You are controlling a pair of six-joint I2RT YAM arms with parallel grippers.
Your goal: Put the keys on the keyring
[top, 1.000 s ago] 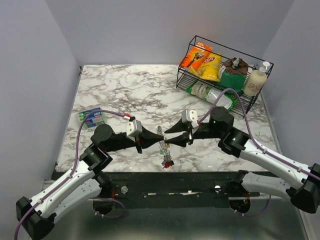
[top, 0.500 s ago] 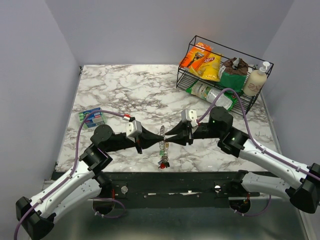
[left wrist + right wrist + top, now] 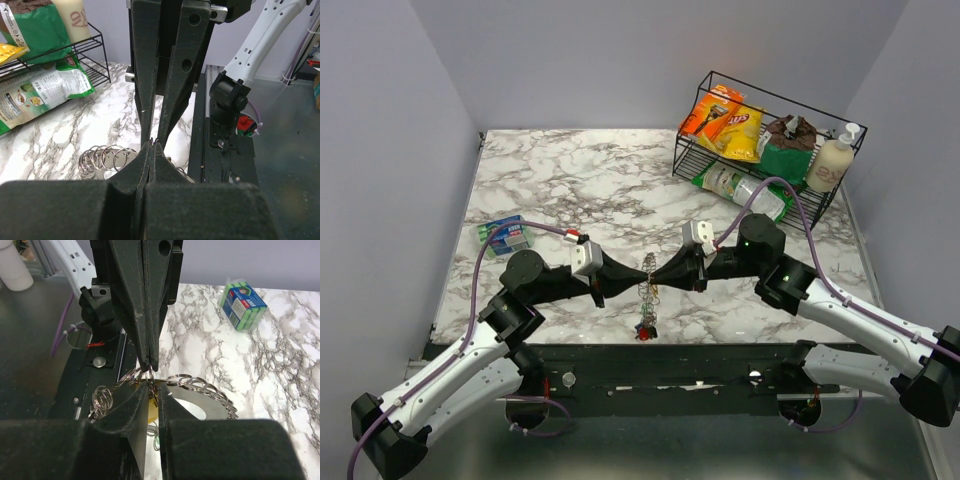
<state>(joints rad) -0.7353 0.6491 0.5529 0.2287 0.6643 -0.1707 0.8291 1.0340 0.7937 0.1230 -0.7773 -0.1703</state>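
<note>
Meeting tip to tip over the front part of the marble table [image 3: 560, 180], the left gripper [image 3: 151, 148] pinches and the right gripper [image 3: 152, 398] is still closing on the keyring [image 3: 200, 385], which hangs lifted between them. Left jaws are pressed tight together, right jaws a thin slit apart around the wire. Below the ring, the keys [image 3: 646, 328] dangle in a bunch near the table's front edge
</note>
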